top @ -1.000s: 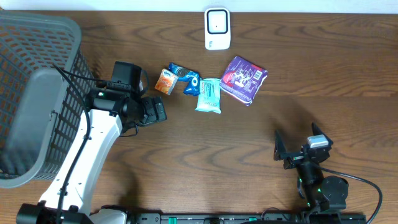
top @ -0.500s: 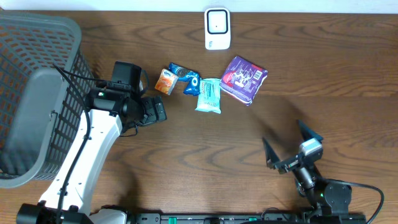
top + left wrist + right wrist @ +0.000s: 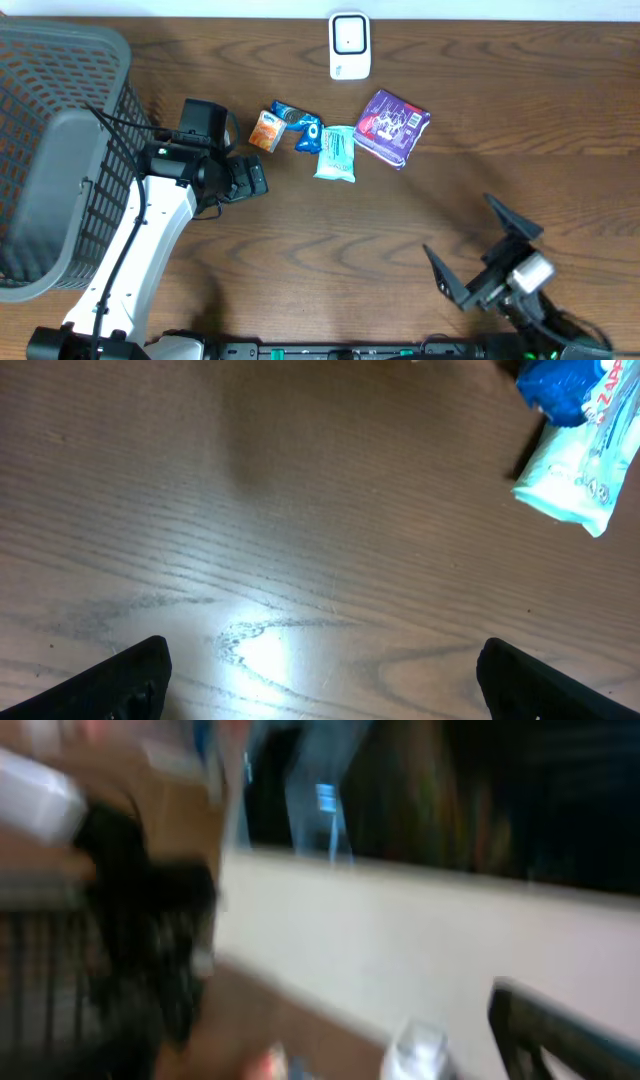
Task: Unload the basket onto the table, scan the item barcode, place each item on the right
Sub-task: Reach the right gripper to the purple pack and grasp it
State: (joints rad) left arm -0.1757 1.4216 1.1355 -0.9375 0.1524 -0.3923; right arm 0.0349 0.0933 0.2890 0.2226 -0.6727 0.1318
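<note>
- Packets lie in a loose row on the far half of the wooden table (image 3: 350,230): a small orange packet (image 3: 266,130) at the left end, then a blue packet (image 3: 297,121) close against it
- A pale teal pack (image 3: 336,153) comes next, with the blue wrapper's end resting at its upper corner, and a purple pack (image 3: 393,126) lies tilted just beside it at the right end
- None of the four is held or touched by either arm (a barcode can be made out on the purple one from these views)
- The white scanner (image 3: 349,45) stands at the table's far edge, apart from the row and roughly above the gap between the teal and purple packs
- The left gripper (image 3: 252,178) hovers low over bare wood just left of the row, jaws spread wide and empty; its wrist camera shows the two dark fingertips at the bottom corners, with the teal and blue wrappers at the top right
- The right gripper (image 3: 478,252) is near the table's front edge, well apart from the packets, its two fingers splayed fully apart with nothing between them
- The right wrist view is badly blurred, and only one dark finger shows at the lower right
- A grey mesh basket (image 3: 70,60) fills the left side of the table, behind the left arm
</note>
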